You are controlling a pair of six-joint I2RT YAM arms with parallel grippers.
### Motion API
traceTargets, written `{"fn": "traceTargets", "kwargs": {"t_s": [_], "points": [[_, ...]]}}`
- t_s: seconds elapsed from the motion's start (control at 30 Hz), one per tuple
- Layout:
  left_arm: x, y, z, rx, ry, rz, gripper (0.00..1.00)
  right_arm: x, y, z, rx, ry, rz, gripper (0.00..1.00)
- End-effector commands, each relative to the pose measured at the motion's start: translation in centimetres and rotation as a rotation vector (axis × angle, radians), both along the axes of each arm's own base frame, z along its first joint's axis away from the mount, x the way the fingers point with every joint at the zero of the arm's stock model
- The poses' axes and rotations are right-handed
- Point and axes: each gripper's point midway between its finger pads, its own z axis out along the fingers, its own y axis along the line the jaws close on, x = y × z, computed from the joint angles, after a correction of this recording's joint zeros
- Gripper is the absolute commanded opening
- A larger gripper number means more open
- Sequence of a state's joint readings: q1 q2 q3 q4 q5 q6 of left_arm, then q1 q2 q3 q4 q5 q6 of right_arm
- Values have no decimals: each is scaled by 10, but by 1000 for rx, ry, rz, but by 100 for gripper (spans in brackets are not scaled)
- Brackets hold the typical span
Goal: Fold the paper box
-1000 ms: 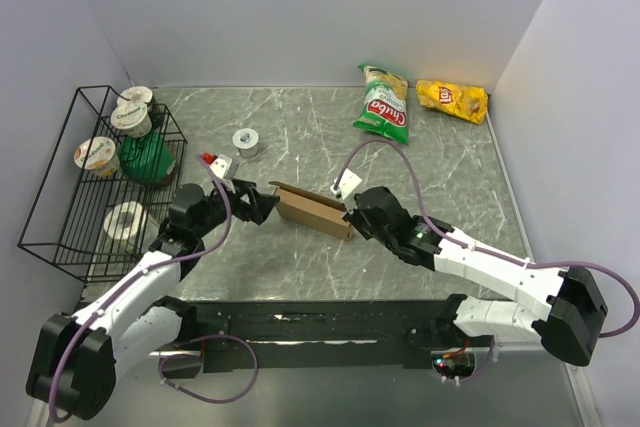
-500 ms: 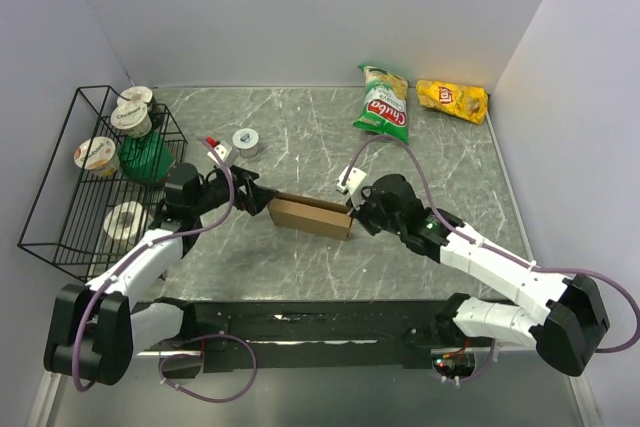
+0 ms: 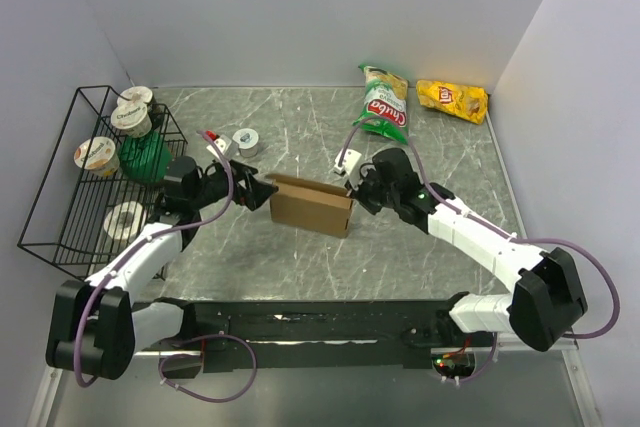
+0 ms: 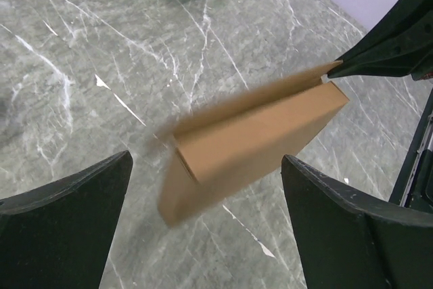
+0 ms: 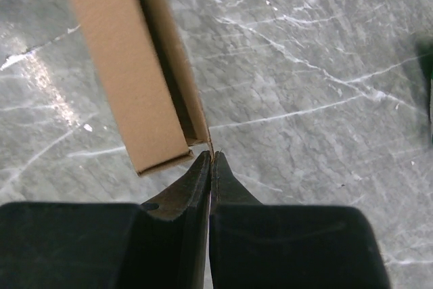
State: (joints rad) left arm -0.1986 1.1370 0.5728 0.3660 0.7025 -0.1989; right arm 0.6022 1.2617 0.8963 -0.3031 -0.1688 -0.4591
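The brown paper box [image 3: 311, 206] is held in the air above the middle of the table, its broad side facing the near edge. My right gripper [image 3: 357, 193] is shut on the thin edge at the box's right end; in the right wrist view the fingertips [image 5: 211, 157] pinch the cardboard edge of the box [image 5: 128, 72]. My left gripper [image 3: 262, 192] is open just left of the box's left end, not touching it. In the left wrist view the box [image 4: 254, 140] lies ahead between the wide-apart fingers [image 4: 67, 201].
A black wire rack [image 3: 95, 182] with several cups stands at the far left. A small white roll [image 3: 245, 140] lies behind the left gripper. A green snack bag [image 3: 383, 105] and a yellow snack bag [image 3: 452, 99] lie at the back right.
The right gripper has moved the raised box slightly toward the back, tilting it a little. The left gripper has stayed open, moving slightly toward the back.
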Motion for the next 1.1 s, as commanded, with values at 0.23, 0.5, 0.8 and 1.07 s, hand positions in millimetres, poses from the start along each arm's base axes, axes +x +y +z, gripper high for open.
{"fn": "traceTargets", "kwargs": {"t_s": [0.23,0.5,0.8,1.07], "points": [[22,5,26,-7,-67,15,98,20,-13,7,-74,-30,29,2],[38,10,27,5,-74,22,98,38,-7,20,-105,-96,78,2],[38,13,23,-7,-72,19,98,53,-12,16,-171,-103,71,3],[35,15,22,-11,-72,26,98,56,-13,16,-156,-81,22,17]]}}
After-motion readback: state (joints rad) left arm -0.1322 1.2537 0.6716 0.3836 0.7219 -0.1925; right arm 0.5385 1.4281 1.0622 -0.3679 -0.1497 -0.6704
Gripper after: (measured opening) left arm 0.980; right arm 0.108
